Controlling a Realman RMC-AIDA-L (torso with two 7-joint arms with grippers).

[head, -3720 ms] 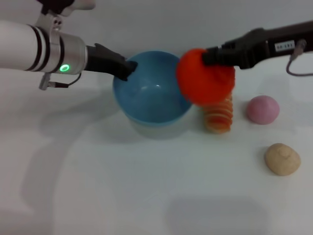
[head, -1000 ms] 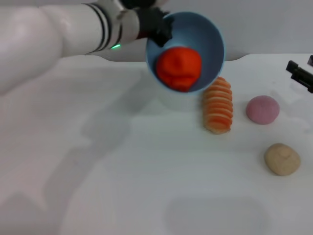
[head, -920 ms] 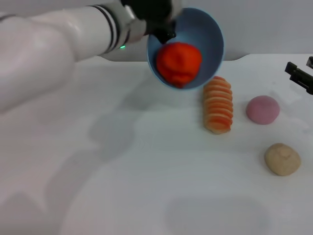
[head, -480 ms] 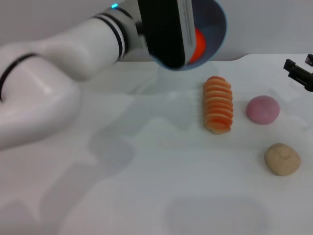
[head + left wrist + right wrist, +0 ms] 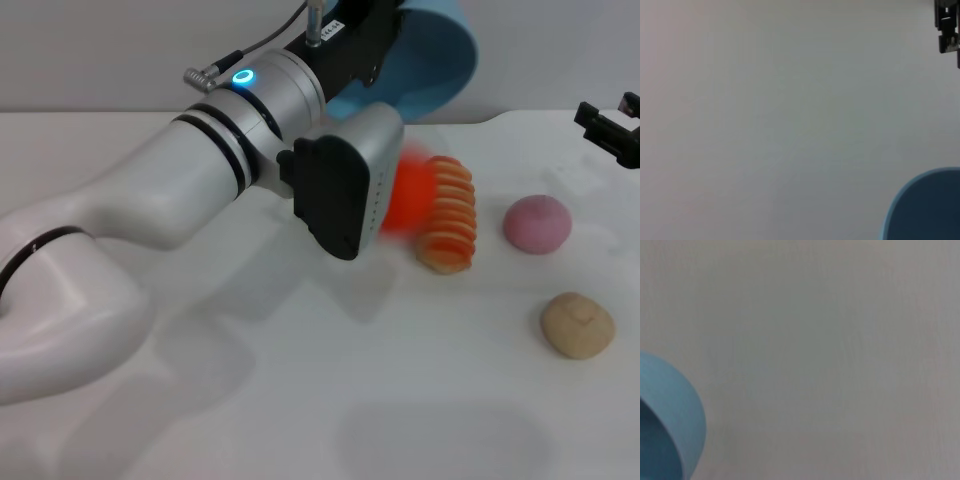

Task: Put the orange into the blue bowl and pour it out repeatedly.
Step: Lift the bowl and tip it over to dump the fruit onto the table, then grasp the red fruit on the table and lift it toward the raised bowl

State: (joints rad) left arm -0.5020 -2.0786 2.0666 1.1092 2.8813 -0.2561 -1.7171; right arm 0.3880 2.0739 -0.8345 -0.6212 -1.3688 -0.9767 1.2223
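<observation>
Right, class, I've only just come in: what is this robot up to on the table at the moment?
The left arm holds the blue bowl raised and tipped above the table; its pincer is hidden behind the wrist. The orange is out of the bowl, a blur beside the striped roll, apparently just poured out. The right pincer waits at the table's right edge, near the pink ball and the beige ball.

tipped blue bowl [image 5: 430, 60], orange [image 5: 408, 195] seemingly airborne
</observation>
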